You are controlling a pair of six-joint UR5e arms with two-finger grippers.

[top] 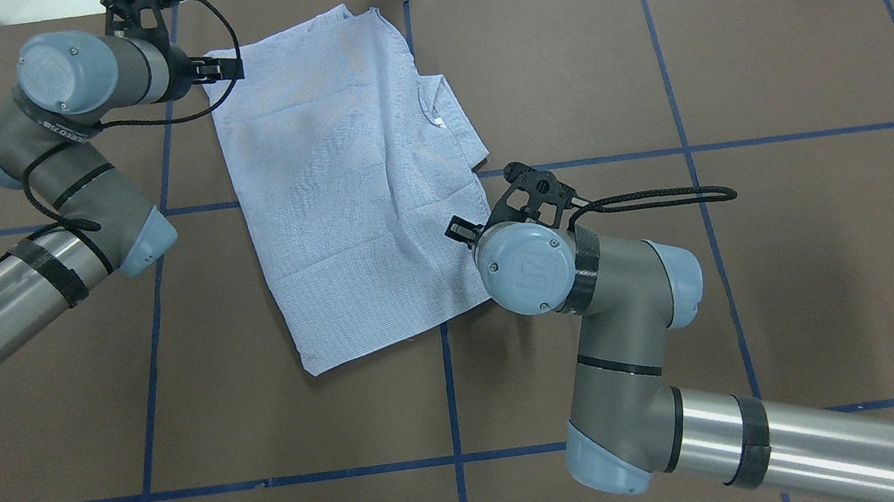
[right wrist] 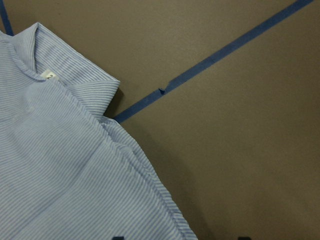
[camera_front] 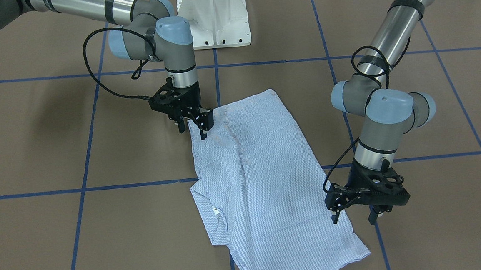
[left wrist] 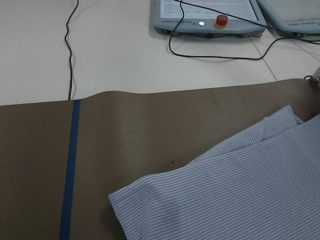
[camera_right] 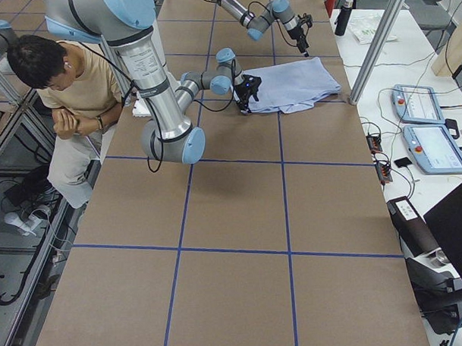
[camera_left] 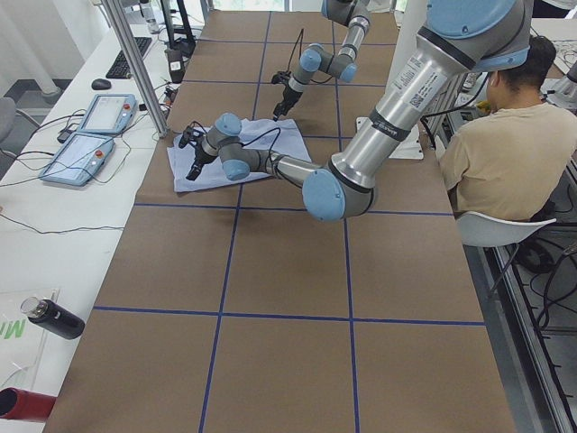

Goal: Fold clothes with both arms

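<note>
The clothes, a folded light blue pinstriped shirt (camera_front: 260, 184) (top: 346, 195), lie flat on the brown table. The collar (right wrist: 47, 75) with a small label faces my right arm's side. My right gripper (camera_front: 192, 131) stands open low over the near shirt edge. The right wrist view shows its fingertips (right wrist: 117, 237) wide apart, with the hem running between them. My left gripper (camera_front: 353, 219) (top: 228, 66) is open just above the far corner, one finger over the cloth and one beyond it. The left wrist view shows that shirt corner (left wrist: 240, 190) and no fingers.
The white pedestal base (camera_front: 214, 19) stands at the table's near side. Blue tape lines (top: 451, 387) grid the brown cover. Teach pendants (left wrist: 205, 17) and cables lie past the far edge. A person (camera_right: 68, 80) sits beside the robot. Bottles (camera_left: 54, 317) rest on the side bench.
</note>
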